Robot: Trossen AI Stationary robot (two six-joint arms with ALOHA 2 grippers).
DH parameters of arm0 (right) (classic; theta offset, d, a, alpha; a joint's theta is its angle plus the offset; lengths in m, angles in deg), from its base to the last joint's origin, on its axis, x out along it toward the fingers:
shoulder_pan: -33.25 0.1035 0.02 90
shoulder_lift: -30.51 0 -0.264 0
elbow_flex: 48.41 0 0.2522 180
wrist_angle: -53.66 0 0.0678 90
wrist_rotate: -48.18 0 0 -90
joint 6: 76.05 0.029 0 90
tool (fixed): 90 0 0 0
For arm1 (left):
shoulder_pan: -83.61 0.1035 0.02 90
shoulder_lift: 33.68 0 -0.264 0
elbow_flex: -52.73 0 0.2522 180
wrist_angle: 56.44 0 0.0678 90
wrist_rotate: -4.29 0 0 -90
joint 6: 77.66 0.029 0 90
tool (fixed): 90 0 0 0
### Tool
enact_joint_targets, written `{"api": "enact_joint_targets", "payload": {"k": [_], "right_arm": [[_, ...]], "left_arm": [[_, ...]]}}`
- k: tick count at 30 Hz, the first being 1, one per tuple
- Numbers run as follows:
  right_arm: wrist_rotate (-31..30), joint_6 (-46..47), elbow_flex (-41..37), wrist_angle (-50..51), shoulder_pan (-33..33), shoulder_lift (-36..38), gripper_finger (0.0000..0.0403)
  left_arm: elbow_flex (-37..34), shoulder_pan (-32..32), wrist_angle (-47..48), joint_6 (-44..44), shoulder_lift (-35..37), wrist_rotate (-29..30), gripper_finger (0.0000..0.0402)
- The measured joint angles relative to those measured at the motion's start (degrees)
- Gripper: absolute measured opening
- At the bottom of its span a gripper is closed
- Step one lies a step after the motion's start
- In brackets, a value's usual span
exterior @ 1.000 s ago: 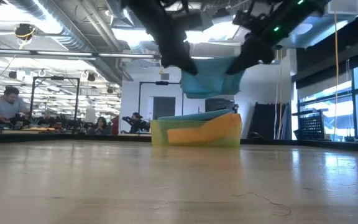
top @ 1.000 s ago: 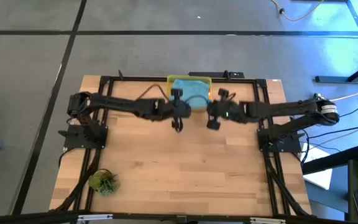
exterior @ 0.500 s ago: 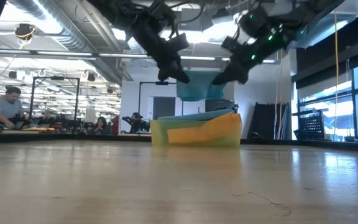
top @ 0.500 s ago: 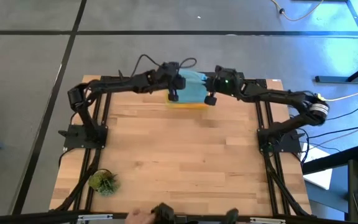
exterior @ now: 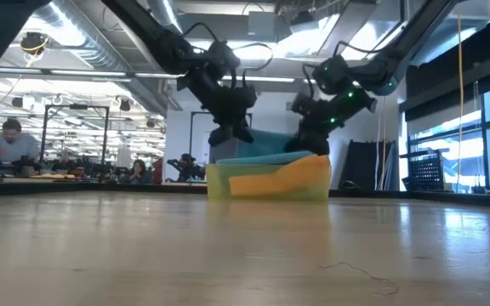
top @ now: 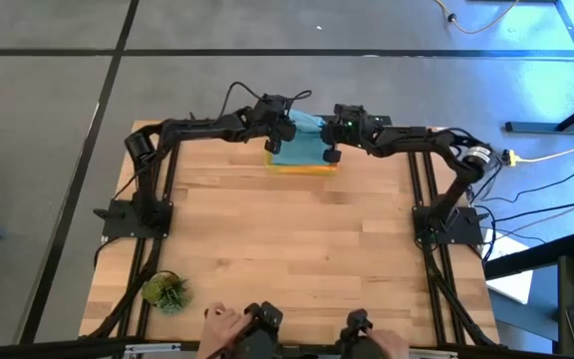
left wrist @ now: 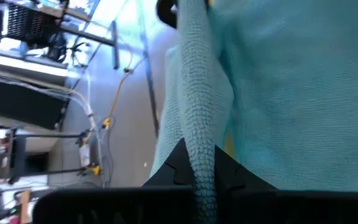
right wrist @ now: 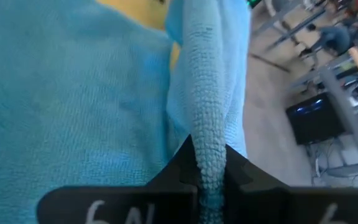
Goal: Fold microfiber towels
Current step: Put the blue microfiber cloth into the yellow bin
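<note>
A teal-blue microfiber towel (top: 303,140) spans between my two grippers above the yellow bin (top: 302,168) at the table's far edge. In the low view the towel (exterior: 266,143) sags down to the bin's rim (exterior: 268,161); whether it rests on it I cannot tell. An orange cloth (exterior: 270,183) and a teal one show through the bin's wall. My left gripper (top: 275,143) is shut on the towel's left side. On its right side my right gripper (top: 330,152) is shut too. My left gripper pinches a bunched fold of the towel's left edge (left wrist: 199,163) between its two fingers, slanting down from the table's left. The cloth runs away from the fingers toward the other arm, sagging. My right gripper pinches a bunched fold of the towel's right edge (right wrist: 207,155) between its two fingers, slanting down from the table's right. The towel spreads out beyond the fingers toward the left arm, slack in the middle.
A small green plant tuft (top: 164,291) lies at the near left corner. A person's hand (top: 219,324) and two dark handles (top: 263,319) show at the near edge. The wooden table (top: 297,249) between bin and near edge is bare.
Both grippers, still shut on the teal towel, have gone toward the table's far edge and down, from in front of the bin to over it. The towel has come down from high above the bin to its rim. Both wrists have rolled.
</note>
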Motion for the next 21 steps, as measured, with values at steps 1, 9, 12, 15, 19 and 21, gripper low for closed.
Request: {"api": "enact_joint_targets", "payload": {"k": [1, 9, 12, 15, 19, 21], "right_arm": [[-0.03, -0.01, 0.59, 0.76, -0.20, -0.85, 0.0015], [3.78, 0.92, 1.71, 4.36, -0.33, -3.02, 0.0028], [6.20, 3.20, 1.57, 6.05, -0.20, -2.93, 0.0051], [9.38, 4.80, 1.39, 10.41, -0.11, -2.93, 0.0069], [9.66, 5.19, 1.39, 14.96, 0.47, -2.93, 0.0103], [10.26, 6.47, 1.44, 16.35, 0.51, -2.91, 0.0128]], "left_arm": [[0.00, 0.13, -0.87, 0.10, -0.38, 0.29, 0.0000], [0.15, 0.24, 6.30, 0.44, -1.60, -3.23, 0.0002], [0.04, 0.23, 10.34, -2.44, -1.75, -3.99, 0.0015], [-0.15, 0.43, 13.46, -3.46, -2.06, -4.04, 0.0034], [-0.09, 0.33, 16.06, -4.15, -2.09, -6.50, 0.0070], [-0.09, 0.15, 17.20, -6.60, -2.08, -8.66, 0.0092]]}}
